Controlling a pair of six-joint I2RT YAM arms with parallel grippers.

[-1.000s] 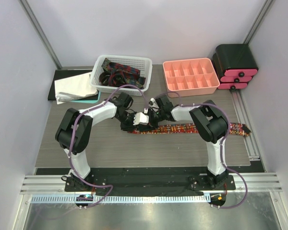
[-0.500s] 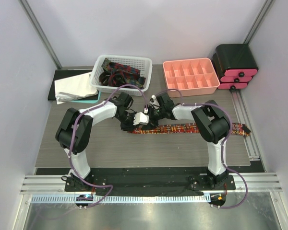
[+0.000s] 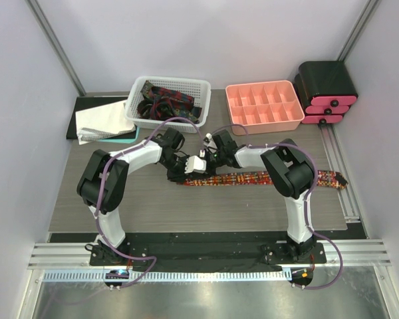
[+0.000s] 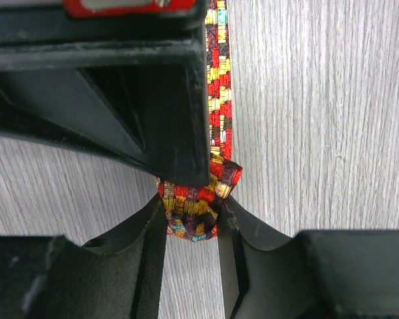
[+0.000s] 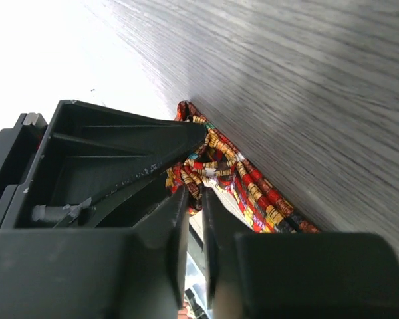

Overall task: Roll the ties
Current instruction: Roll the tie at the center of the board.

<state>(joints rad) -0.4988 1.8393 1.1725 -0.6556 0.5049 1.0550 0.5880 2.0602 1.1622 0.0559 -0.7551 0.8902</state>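
Observation:
A red tie (image 3: 266,177) with yellow-orange print lies flat across the table, its right end near the table's right edge. Its left end is bunched into a small roll (image 4: 194,206). My left gripper (image 3: 188,167) is part open around that roll, one finger on each side (image 4: 191,222). My right gripper (image 3: 203,159) meets it from the right, its fingers nearly closed on folds of the same bunched end (image 5: 195,199). The tie (image 5: 253,186) trails away along the table in the right wrist view. Other dark ties (image 3: 163,100) lie in the basket.
A white basket (image 3: 136,90) stands at the back left. A pink divided tray (image 3: 231,121) is at the back middle, and a black and red drawer box (image 3: 326,90) at the back right. White cloth (image 3: 100,119) lies on a dark mat at the far left.
My right gripper has shifted slightly left and toward the back, closer over the tie's bunched end. The left gripper holds its place on the roll.

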